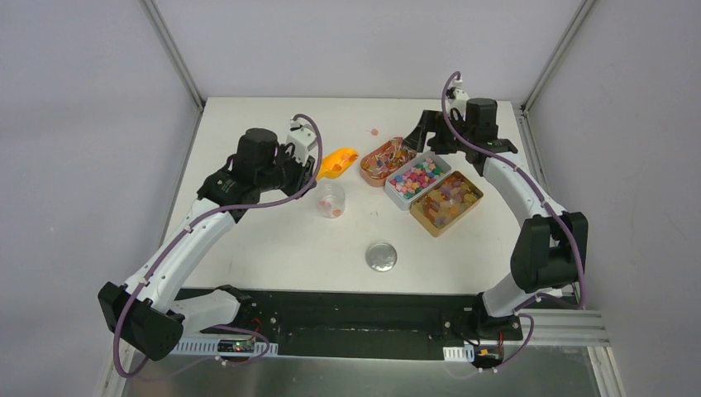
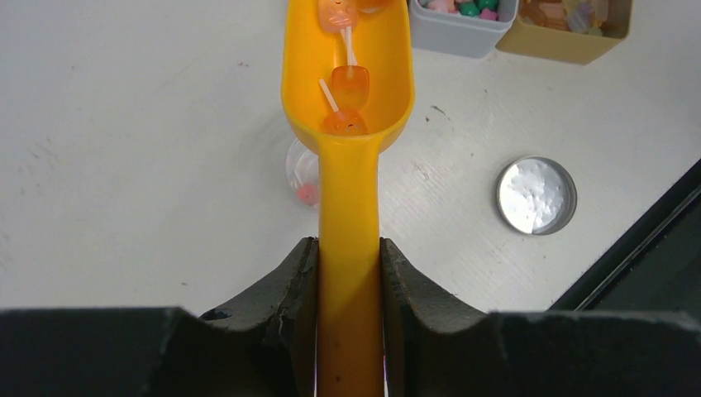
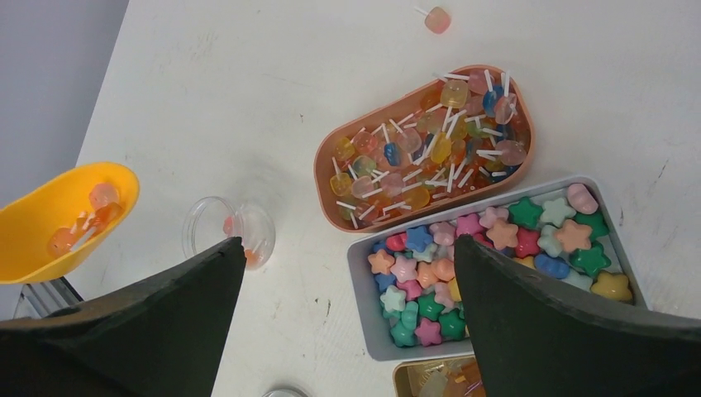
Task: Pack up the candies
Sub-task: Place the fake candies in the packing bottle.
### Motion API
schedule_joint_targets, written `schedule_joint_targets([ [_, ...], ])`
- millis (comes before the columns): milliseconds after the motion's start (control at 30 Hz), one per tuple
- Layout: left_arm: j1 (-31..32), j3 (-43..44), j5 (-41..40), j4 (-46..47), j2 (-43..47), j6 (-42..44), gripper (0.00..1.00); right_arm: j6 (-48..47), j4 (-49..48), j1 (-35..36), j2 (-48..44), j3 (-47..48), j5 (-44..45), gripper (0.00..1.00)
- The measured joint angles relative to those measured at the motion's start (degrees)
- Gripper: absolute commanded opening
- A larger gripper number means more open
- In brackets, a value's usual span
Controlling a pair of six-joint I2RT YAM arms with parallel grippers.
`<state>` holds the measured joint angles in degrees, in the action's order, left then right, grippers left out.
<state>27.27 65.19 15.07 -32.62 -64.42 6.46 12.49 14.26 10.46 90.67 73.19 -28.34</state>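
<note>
My left gripper point(image 2: 349, 244) is shut on the handle of an orange scoop point(image 2: 347, 91), which carries a few orange and pink stick candies point(image 2: 345, 81). The scoop hangs over a small clear jar point(image 2: 300, 178) with a few candies in it. In the top view the scoop point(image 1: 339, 162) lies just left of three trays. A pink oval tray point(image 3: 331, 186) holds stick candies, a grey tray point(image 3: 364, 318) star-shaped candies point(image 3: 430, 285), and a gold tray point(image 1: 446, 203) amber chunks. My right gripper point(image 3: 347, 248) hangs open above the pink tray's right end, holding nothing.
A round silver lid point(image 1: 381, 256) lies near the table's front edge, in front of the jar point(image 1: 331, 199). One stray pink candy point(image 1: 374, 131) sits on the table behind the pink tray. The table's black front edge point(image 2: 636, 248) runs close to the lid.
</note>
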Motion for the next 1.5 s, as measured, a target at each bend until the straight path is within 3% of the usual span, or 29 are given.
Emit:
schedule_joint_targets([
  [900, 0.0, 0.44, -4.96, -16.22, -4.28, 0.09, 0.0, -4.2, -0.02, 0.26, -2.78, -0.96, 1.68, 1.0],
  [1500, 0.0, 7.23, -9.07, -26.47, -9.42, 0.2, 0.0, -4.92, -0.22, 0.26, -3.8, -1.33, 2.19, 1.0],
])
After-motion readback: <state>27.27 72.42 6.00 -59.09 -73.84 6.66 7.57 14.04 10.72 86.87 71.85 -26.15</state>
